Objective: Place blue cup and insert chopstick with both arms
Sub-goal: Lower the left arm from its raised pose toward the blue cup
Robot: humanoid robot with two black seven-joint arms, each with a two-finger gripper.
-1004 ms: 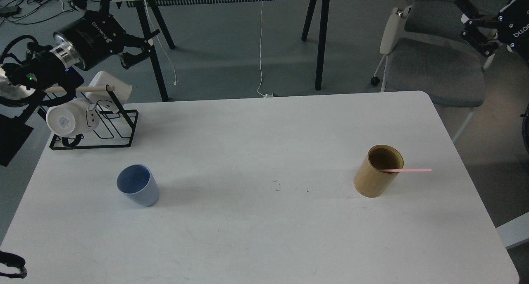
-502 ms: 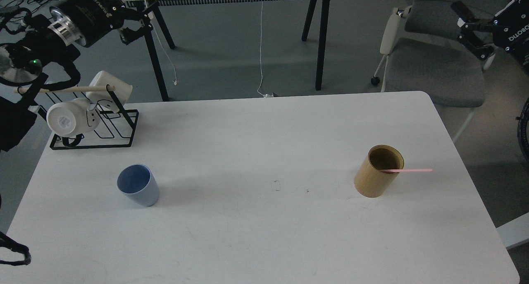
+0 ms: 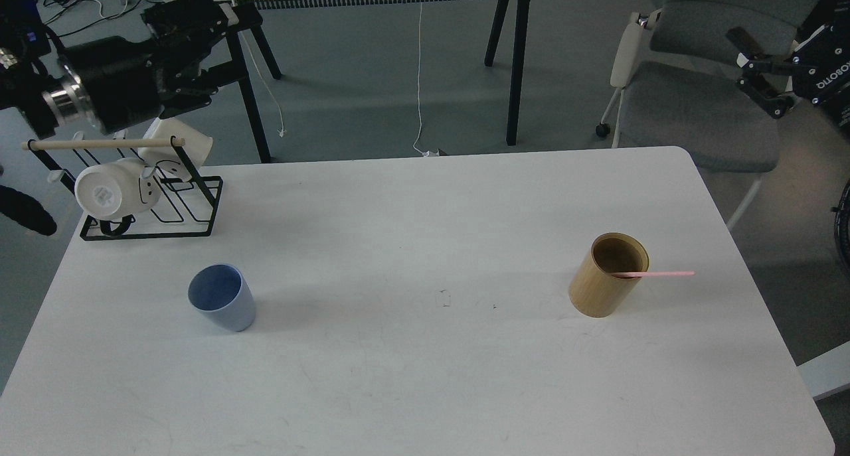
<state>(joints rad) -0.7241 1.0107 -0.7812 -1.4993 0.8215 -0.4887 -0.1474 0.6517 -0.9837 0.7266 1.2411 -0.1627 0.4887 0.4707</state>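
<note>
The blue cup [image 3: 222, 297] stands upright on the surface [image 3: 425, 376], well below the left hand [image 3: 199, 51], the nearer one; whether that hand is released or clenched cannot be told. The right hand [image 3: 757, 68] hangs released, far off.

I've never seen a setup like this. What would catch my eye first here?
Probably the tan bamboo cylinder on the right of the white table, with a thin pink stick leaning out of it. On the left stands a small pale blue plastic cup, upright and empty. Behind it, a black wire rack holds white mugs.
</note>
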